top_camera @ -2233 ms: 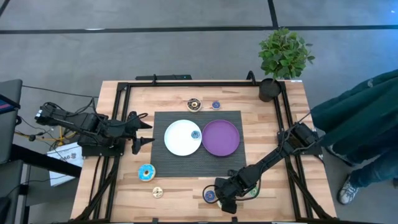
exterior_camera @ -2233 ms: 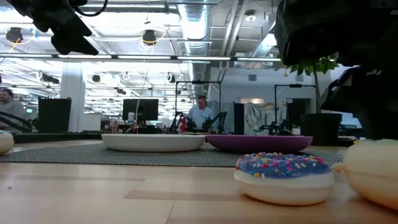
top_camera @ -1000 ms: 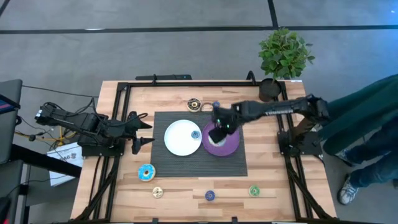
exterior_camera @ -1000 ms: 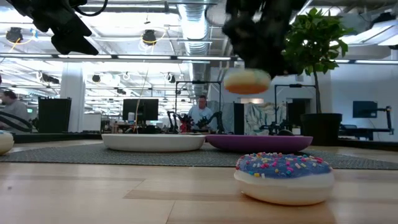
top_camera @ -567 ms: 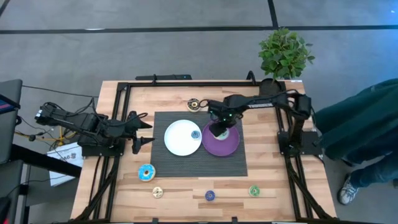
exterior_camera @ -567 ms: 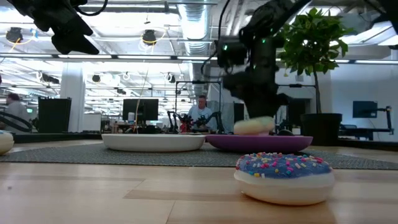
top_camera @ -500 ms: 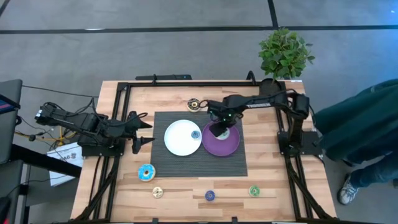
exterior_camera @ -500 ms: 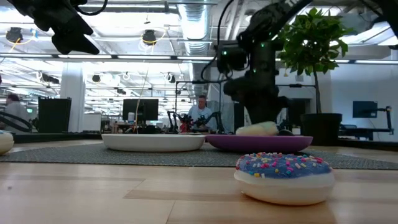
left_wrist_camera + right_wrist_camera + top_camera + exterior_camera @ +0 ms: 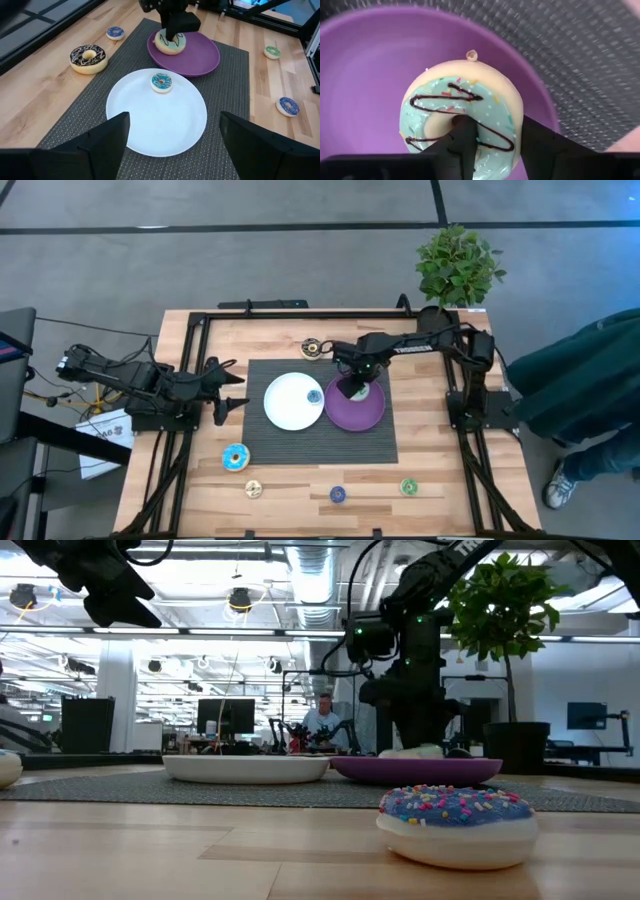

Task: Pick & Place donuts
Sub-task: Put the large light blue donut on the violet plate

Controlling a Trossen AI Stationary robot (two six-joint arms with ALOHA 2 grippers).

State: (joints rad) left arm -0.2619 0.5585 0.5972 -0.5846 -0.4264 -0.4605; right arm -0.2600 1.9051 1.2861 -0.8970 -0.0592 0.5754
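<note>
A tan donut with mint icing and a brown zigzag (image 9: 460,105) lies on the purple plate (image 9: 368,412), toward its far left part. My right gripper (image 9: 350,387) stands over it, pointing down, part open around it; the left wrist view shows the same donut (image 9: 170,44) under those fingers. A small blue donut (image 9: 315,396) lies on the white plate (image 9: 288,405). More donuts lie on the bare wood: a chocolate one (image 9: 313,348), a light-blue one (image 9: 235,457), a tan one (image 9: 254,489), a blue one (image 9: 338,494), a green one (image 9: 408,486). My left gripper (image 9: 232,390) waits open at the table's left edge. My right gripper has one finger (image 9: 462,142) in the donut's hole and the other finger (image 9: 540,145) outside the ring, with one side of the ring (image 9: 495,125) between them. The fingers come from above, pointing down. The donut lies flat, icing up, its underside on the purple plate (image 9: 420,768).
Both plates sit on a dark ribbed mat (image 9: 300,445) in the table's middle. A potted plant (image 9: 455,275) stands at the far right corner. A person in a dark jacket (image 9: 580,380) stands beyond the right edge. A black frame (image 9: 190,360) rims the table.
My right gripper has come down over the purple plate with the mint donut. A second ago the donut hung well above the plate; now it lies on it, still between the fingers. The arm has also drawn in toward the table's far right.
</note>
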